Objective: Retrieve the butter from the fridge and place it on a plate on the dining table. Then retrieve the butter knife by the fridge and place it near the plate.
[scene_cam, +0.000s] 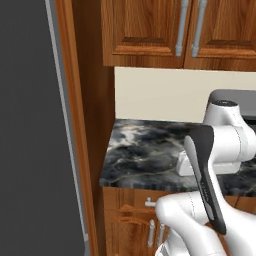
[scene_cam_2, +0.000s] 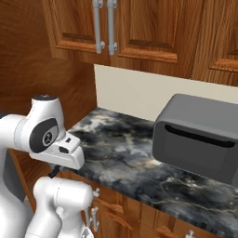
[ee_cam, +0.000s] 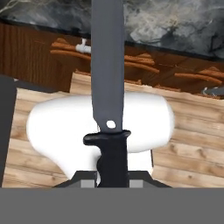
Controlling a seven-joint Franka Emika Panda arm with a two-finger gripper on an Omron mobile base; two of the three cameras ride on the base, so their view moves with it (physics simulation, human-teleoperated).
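Between the two dark fingers (ee_cam: 113,181) at the bottom of the hand view, the black handle of the grey-bladed butter knife (ee_cam: 107,78) is clamped, its long flat blade pointing away toward wood drawers. Beyond, pale wood floor planks (ee_cam: 192,131) spread below. From the base, the marbled black-and-grey tabletop (scene_cam_2: 125,153) carries a dark grey toaster oven (scene_cam_2: 200,137), beside the dark grey fridge (scene_cam: 30,125).
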